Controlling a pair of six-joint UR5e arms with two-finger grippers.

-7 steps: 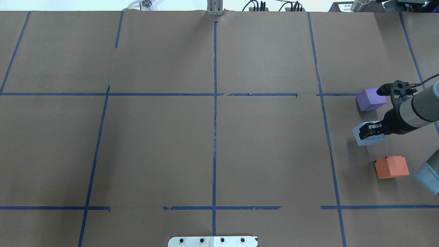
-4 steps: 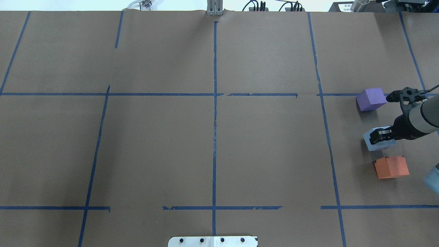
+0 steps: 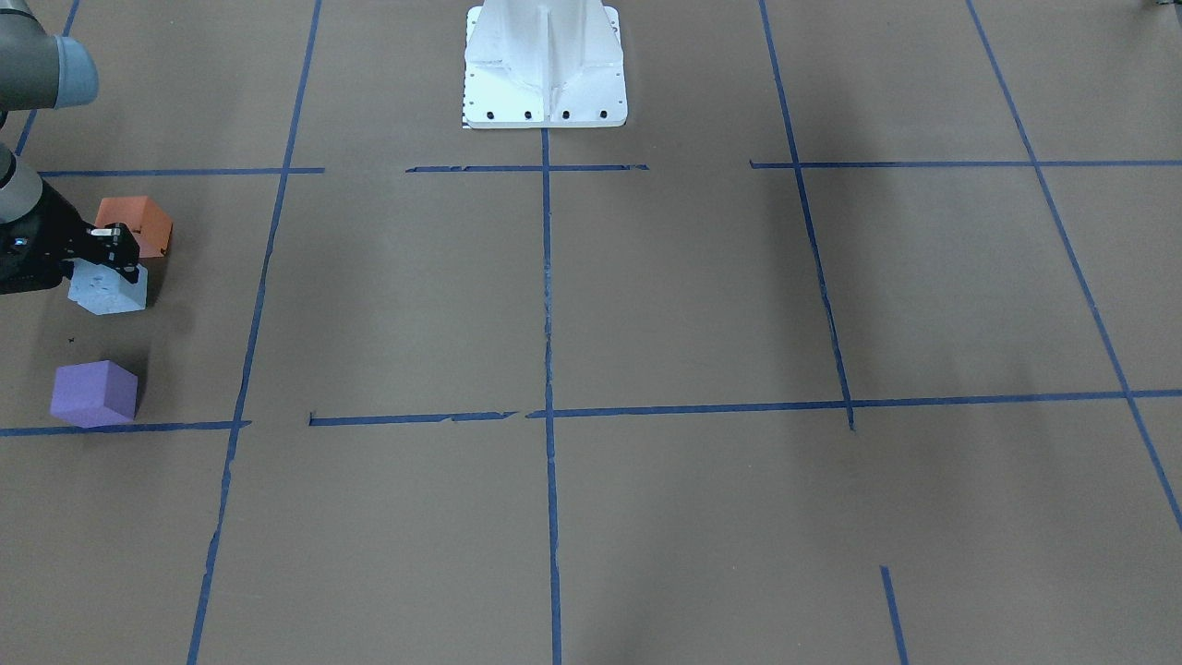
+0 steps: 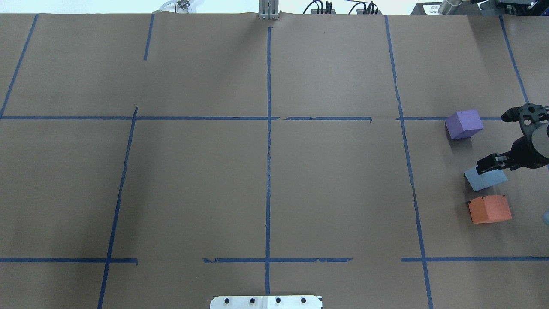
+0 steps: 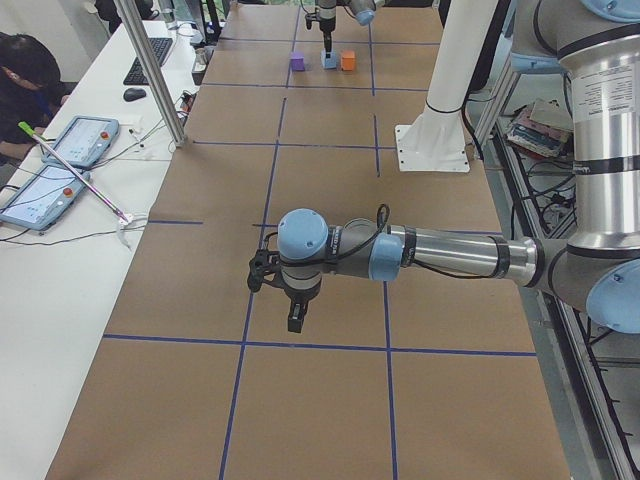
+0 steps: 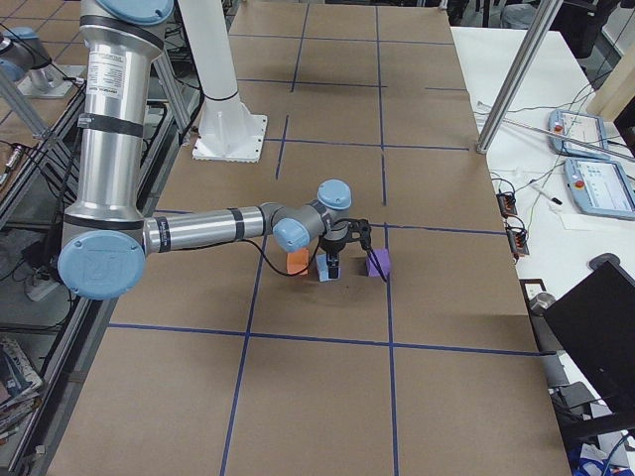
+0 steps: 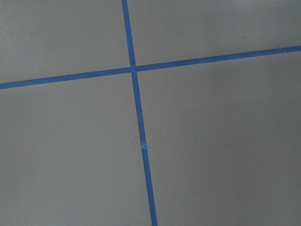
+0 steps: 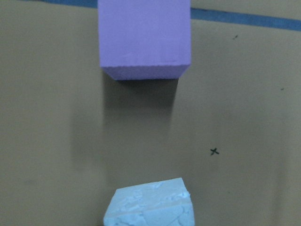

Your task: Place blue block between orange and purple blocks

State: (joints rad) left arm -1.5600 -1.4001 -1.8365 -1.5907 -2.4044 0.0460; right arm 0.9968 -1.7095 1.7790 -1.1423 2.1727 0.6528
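Far right of the table (image 4: 334,193): the blue block (image 4: 484,180) lies between the purple block (image 4: 464,124) and the orange block (image 4: 490,209). It is just beside the orange one and farther from the purple.
Right gripper (image 4: 489,165): hangs at the blue block's upper edge, on its purple side. I cannot tell whether the jaws pinch it or stand free.
Blue block's set: seems down on the table, slightly askew, with no clear long axis.
Left gripper (image 5: 294,322): well apart from the blocks; width cannot be told.
Judgement: placing looks nearly done, and only the right arm is near.
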